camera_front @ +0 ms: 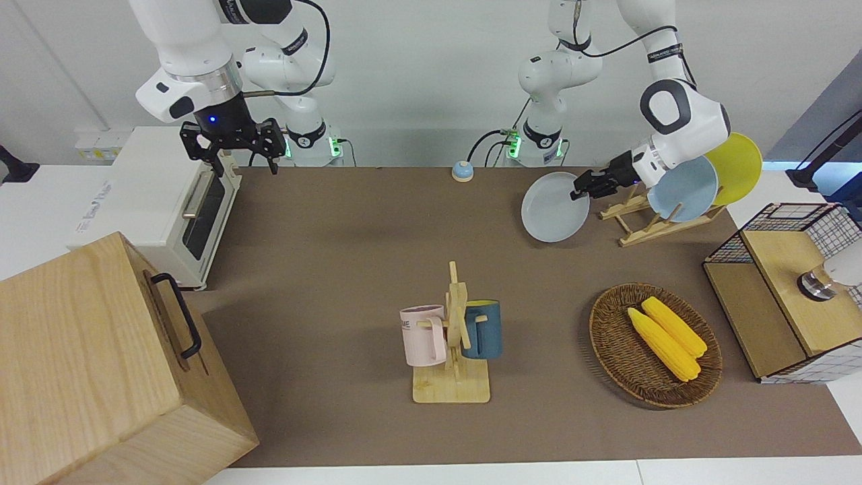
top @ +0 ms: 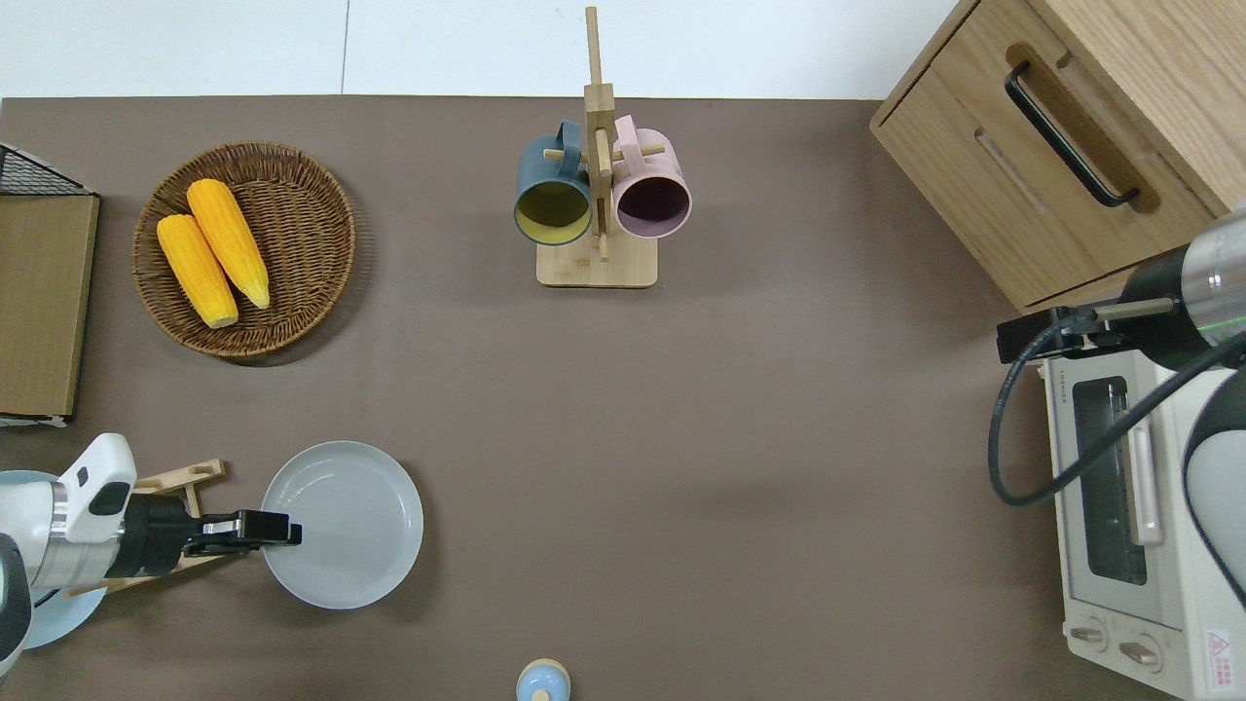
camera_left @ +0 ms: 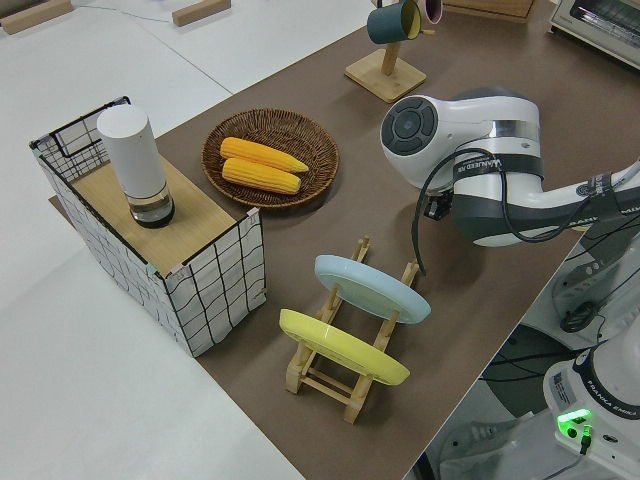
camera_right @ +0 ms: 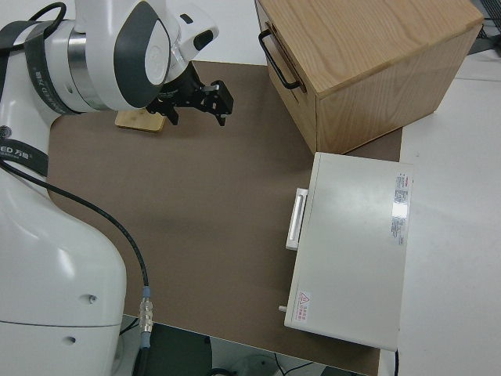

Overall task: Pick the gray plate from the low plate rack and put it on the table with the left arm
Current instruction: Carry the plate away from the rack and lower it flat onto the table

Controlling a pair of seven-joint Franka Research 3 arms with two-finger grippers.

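1. My left claw (top: 277,532) is clamped on the rim of the gray plate (top: 350,526), gripping the edge that faces the low plate rack (camera_front: 640,222).
2. The gray plate is clear of the rack. In the overhead view it lies over bare counter (top: 681,438) just beside the rack's end, toward the middle of the counter. In the front view it is tilted, with its lower edge close to the counter; I cannot tell whether it touches.
3. The low plate rack holds a light blue plate (camera_front: 683,190) and a yellow plate (camera_front: 739,165), both leaning on the pegs. The yellow one sits nearer the left arm's end of the counter.
4. My right claw (camera_front: 232,145) is parked, fingers spread.
5. The wicker basket (top: 302,195) with two ears of corn (top: 214,251) sits farther from me than the plate, well apart from it.
6. The mug stand (top: 596,224) carries a dark blue mug (top: 551,195) and a pink mug (top: 654,190), well apart from the plate.
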